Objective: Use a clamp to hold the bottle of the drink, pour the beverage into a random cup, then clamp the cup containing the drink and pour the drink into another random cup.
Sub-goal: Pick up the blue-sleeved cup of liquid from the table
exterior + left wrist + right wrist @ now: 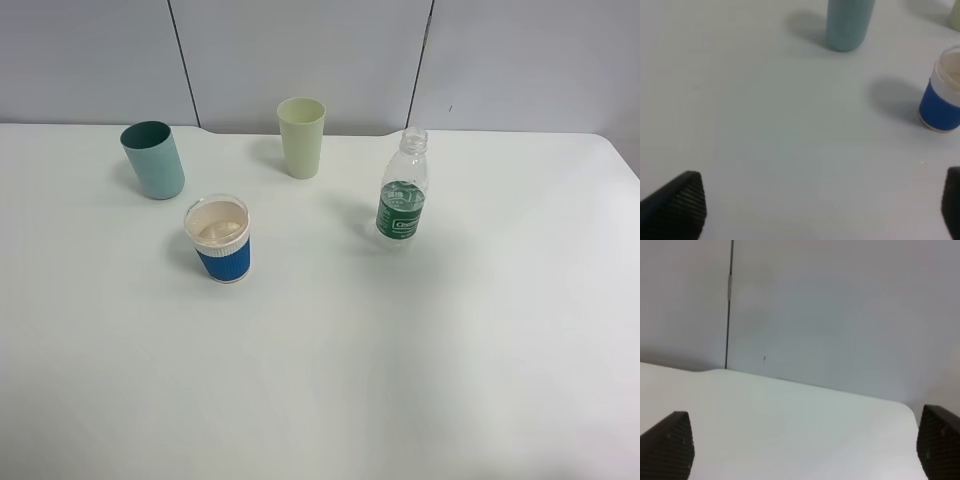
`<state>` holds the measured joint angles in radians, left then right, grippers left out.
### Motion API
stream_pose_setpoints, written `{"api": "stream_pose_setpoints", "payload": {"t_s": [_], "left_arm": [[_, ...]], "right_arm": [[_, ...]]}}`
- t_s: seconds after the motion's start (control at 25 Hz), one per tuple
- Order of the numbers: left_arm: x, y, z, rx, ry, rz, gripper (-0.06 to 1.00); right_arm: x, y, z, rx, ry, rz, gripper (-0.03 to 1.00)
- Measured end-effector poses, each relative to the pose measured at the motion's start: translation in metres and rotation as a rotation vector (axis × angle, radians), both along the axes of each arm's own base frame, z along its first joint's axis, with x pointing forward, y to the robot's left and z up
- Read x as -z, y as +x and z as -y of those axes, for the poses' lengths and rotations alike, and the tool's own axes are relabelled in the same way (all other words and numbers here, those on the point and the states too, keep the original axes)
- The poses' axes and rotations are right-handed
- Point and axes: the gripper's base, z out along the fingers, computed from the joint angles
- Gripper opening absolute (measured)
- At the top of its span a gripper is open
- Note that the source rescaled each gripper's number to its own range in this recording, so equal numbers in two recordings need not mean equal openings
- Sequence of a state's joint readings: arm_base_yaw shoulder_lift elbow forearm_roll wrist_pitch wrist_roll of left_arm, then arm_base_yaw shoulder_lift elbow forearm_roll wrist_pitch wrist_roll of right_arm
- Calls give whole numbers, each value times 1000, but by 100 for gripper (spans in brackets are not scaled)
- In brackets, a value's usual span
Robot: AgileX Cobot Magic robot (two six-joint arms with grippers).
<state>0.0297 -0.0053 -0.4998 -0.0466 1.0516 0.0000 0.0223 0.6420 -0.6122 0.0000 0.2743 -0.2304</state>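
Observation:
A clear bottle (404, 190) with a green label and no cap stands upright right of centre on the white table (400, 360). A blue cup with a white rim (219, 239) stands left of centre, with pale liquid in it; it also shows in the left wrist view (941, 92). A teal cup (153, 159) stands at the back left, also in the left wrist view (848, 22). A pale green cup (301, 137) stands at the back centre. My left gripper (822, 207) is open and empty, well short of the cups. My right gripper (802, 447) is open and empty, facing the wall.
A grey panelled wall (320, 60) runs along the table's far edge, and shows in the right wrist view (840, 310). The table's back right corner (905, 407) is in the right wrist view. Neither arm shows in the exterior high view.

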Motion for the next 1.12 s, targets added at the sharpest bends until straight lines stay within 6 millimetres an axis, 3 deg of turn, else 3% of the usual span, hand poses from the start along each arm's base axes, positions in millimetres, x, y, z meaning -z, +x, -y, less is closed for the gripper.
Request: {"api": "stream_pose_setpoints", "payload": {"t_s": [0.16, 0.4, 0.64, 0.84, 1.12], "left_arm": [[0, 0, 0, 0, 0, 0, 85], [0, 0, 0, 0, 0, 0, 85], [0, 0, 0, 0, 0, 0, 85], [0, 0, 0, 0, 0, 0, 85], [0, 0, 0, 0, 0, 0, 85]], "right_arm": [[0, -42, 1, 5, 1, -50, 78], [15, -96, 3, 16, 17, -178, 78], [20, -144, 4, 30, 80, -40, 78], [26, -150, 3, 30, 122, -51, 78], [61, -141, -2, 3, 171, -254, 78]]}}
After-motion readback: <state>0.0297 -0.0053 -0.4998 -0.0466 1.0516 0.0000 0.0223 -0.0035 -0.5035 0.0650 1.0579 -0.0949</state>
